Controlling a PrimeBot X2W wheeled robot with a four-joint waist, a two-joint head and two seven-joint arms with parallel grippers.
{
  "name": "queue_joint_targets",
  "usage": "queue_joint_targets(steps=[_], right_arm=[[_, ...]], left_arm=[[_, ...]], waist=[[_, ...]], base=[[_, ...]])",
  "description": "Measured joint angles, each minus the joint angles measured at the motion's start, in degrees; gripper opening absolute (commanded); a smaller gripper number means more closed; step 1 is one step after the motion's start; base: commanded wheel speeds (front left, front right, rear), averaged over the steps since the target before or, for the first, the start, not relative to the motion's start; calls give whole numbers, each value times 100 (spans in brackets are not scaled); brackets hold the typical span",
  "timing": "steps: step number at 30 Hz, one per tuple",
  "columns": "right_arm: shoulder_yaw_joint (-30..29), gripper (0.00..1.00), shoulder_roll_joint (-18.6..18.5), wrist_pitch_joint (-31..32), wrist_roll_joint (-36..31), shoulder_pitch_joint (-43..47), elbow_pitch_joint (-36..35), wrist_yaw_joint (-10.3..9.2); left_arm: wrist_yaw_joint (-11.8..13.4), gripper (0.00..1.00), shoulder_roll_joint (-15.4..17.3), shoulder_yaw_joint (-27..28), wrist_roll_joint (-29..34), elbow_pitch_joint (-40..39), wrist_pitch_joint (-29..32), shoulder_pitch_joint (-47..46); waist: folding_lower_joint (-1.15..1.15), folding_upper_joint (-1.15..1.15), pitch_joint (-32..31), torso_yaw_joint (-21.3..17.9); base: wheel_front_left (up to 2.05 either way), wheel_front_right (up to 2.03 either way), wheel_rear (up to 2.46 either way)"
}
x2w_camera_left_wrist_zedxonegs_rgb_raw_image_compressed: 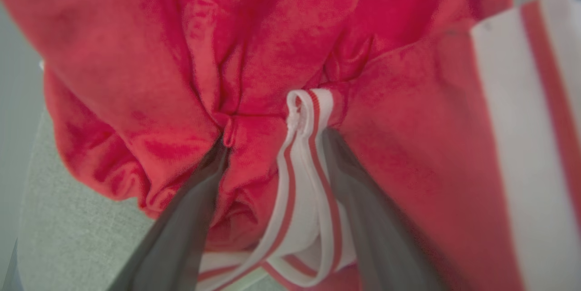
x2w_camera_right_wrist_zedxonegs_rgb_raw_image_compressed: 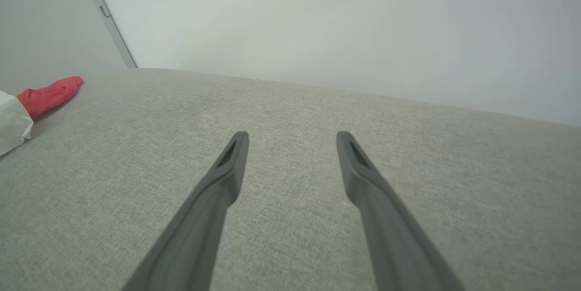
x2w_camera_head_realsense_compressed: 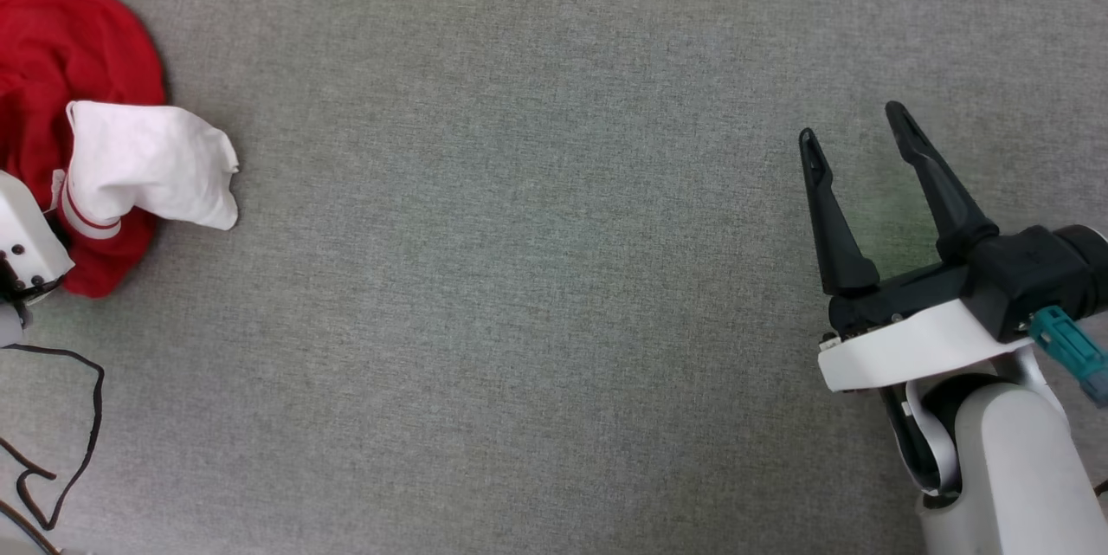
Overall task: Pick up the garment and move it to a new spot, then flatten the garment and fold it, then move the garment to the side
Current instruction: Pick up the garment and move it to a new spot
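Observation:
The garment [x2w_camera_head_realsense_compressed: 69, 44] lies crumpled at the far left of the grey surface, red with a white sleeve [x2w_camera_head_realsense_compressed: 147, 161] folded over its front. My left arm's white wrist [x2w_camera_head_realsense_compressed: 22, 248] sits against the garment's near edge. Up close, my left gripper [x2w_camera_left_wrist_zedxonegs_rgb_raw_image_compressed: 275, 136] is open, its two fingers pushed into the red cloth [x2w_camera_left_wrist_zedxonegs_rgb_raw_image_compressed: 136, 55] on either side of a fold with red-and-white striped trim [x2w_camera_left_wrist_zedxonegs_rgb_raw_image_compressed: 308, 114]. My right gripper [x2w_camera_head_realsense_compressed: 853, 122] hovers open at the right, far from the garment, with nothing between its fingers [x2w_camera_right_wrist_zedxonegs_rgb_raw_image_compressed: 292, 134]. A bit of the garment [x2w_camera_right_wrist_zedxonegs_rgb_raw_image_compressed: 50, 93] shows at the left.
The grey fabric surface [x2w_camera_head_realsense_compressed: 537, 278] stretches wide between the two arms. A black cable [x2w_camera_head_realsense_compressed: 86, 416] loops at the lower left. A pale wall [x2w_camera_right_wrist_zedxonegs_rgb_raw_image_compressed: 340, 23] rises behind the surface's far edge.

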Motion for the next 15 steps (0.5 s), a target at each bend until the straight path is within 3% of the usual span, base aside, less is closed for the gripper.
queue_joint_targets(steps=[1,2,3,8,9,15], right_arm=[[-13,100,0,-12,4,-7,9,0],[-32,100,0,-20,7,-9,16,0],[-52,100,0,-35,8,-9,25,0],[-144,100,0,-73,47,45,105,0],[-160,100,0,-129,105,94,179,0],[-269,100,0,-245,260,297,315,0]], left_arm=[[1,84,7,-11,-15,42,-36,-11],[1,13,11,-25,-37,75,-85,-14],[1,0,16,-45,-47,101,-134,-15],[11,0,51,-235,73,165,-604,-45],[1,0,42,-321,182,158,-1076,-121],[0,0,85,-520,500,-36,-2262,-327]], waist=[[0,0,1,-16],[0,0,-7,-27],[0,0,-21,-33],[0,0,-195,-20],[1,0,-375,8],[0,0,-896,74]], base=[[0,0,0],[0,0,0],[0,0,0],[0,0,0],[0,0,0],[0,0,0]])
